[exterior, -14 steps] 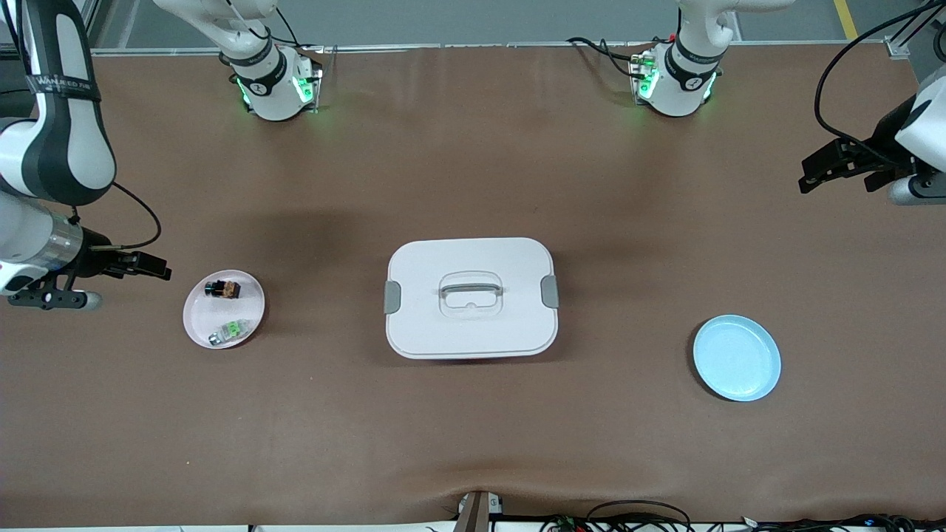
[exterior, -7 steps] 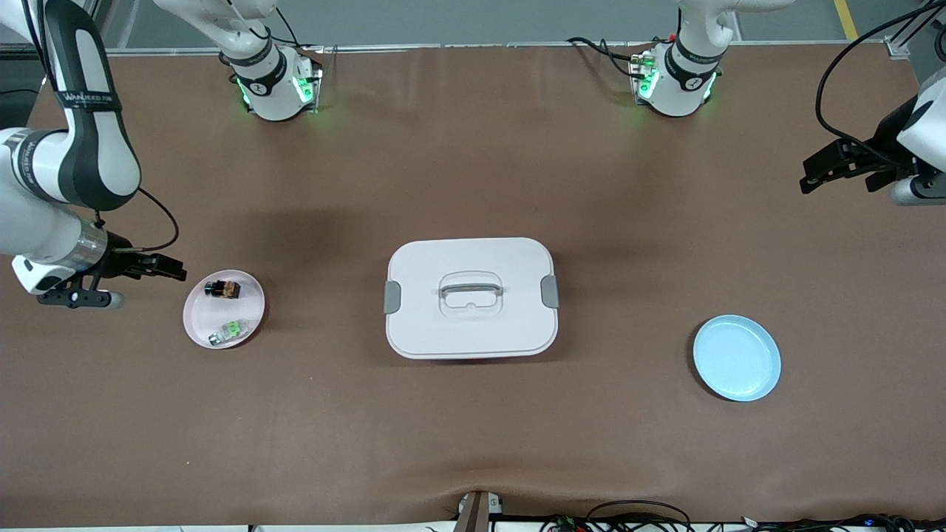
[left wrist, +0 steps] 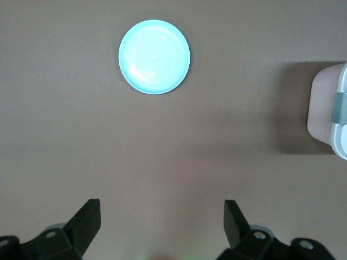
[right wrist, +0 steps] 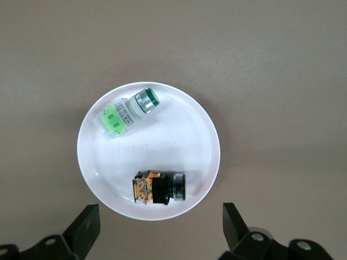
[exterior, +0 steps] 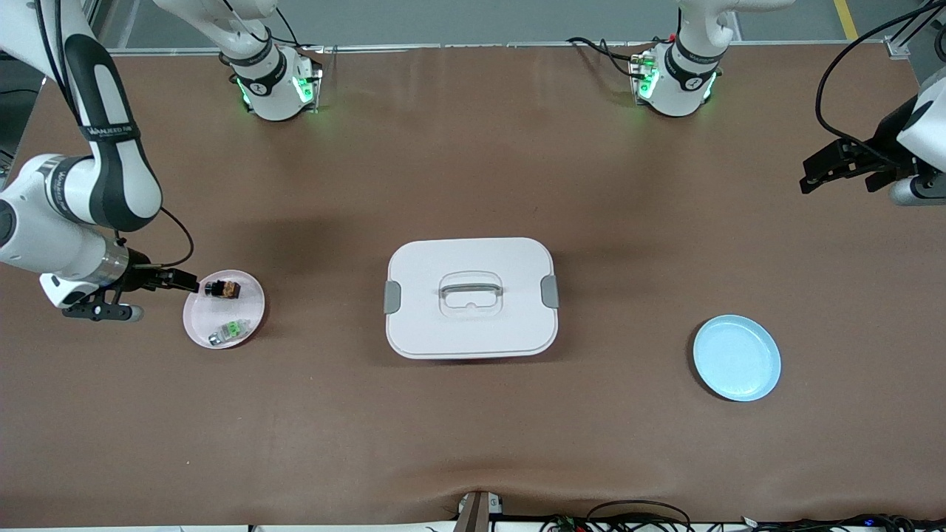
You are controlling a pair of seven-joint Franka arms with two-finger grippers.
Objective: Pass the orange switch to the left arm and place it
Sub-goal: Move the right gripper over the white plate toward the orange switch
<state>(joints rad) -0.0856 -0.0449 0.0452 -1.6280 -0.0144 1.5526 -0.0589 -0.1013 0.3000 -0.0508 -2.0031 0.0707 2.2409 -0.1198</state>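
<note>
The orange switch [exterior: 222, 289] [right wrist: 159, 187], black with an orange end, lies on its side on a small pink plate [exterior: 247, 307] [right wrist: 209, 135] toward the right arm's end of the table. My right gripper [exterior: 185, 281] [right wrist: 161, 227] hangs open over the plate's rim, just short of the switch, with nothing between its fingers. The white box [exterior: 471, 297] [left wrist: 329, 111] with grey latches stands mid-table. My left gripper [exterior: 820, 168] [left wrist: 161, 222] waits open and empty over the bare table at the left arm's end.
A green-and-clear component [exterior: 228, 331] [right wrist: 126, 112] shares the pink plate, nearer the front camera than the switch. A blue plate [exterior: 737, 357] [left wrist: 154, 49] lies empty toward the left arm's end. Brown mat covers the table between them.
My right arm has lowered its open gripper nearly straight down toward the pink plate. The left arm has not moved.
</note>
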